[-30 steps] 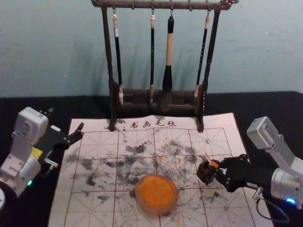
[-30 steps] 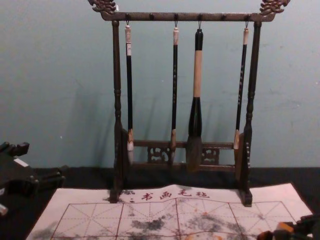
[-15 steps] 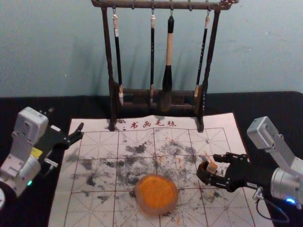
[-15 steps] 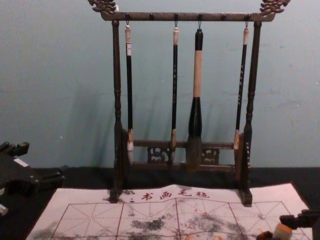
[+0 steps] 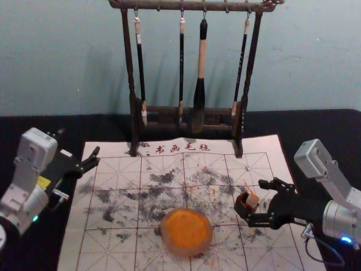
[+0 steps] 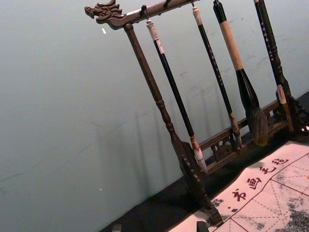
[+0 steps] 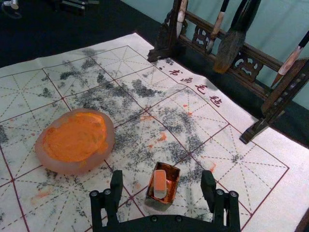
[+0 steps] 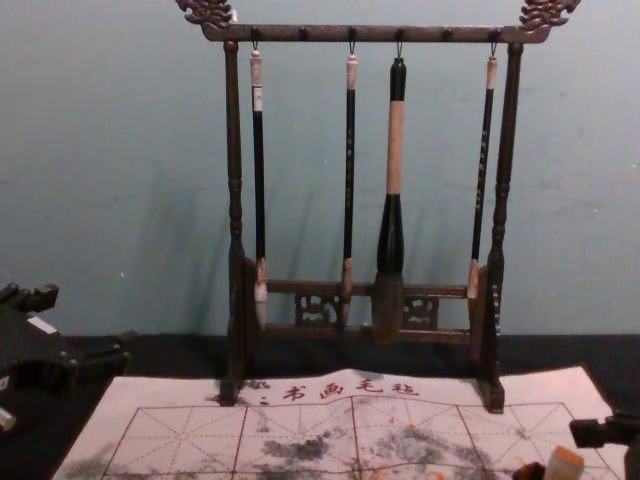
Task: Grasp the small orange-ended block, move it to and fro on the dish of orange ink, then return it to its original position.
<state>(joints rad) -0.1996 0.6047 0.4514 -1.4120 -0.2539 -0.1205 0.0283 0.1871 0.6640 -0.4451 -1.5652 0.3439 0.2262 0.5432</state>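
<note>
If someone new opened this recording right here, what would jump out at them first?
Probably the dark wooden rack at the back, with four brushes hanging from it. Next, the bright round dish of orange ink on the blotchy gridded mat. Then, right of the dish, the open right hand, its fingers either side of the orange-ended block in its little box.

Right hand point(image 5: 256, 201) spread, left hand point(image 5: 79, 141) likewise

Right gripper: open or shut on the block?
Open. In the right wrist view, the right gripper has its fingers apart, clear of the block in the small box.
</note>
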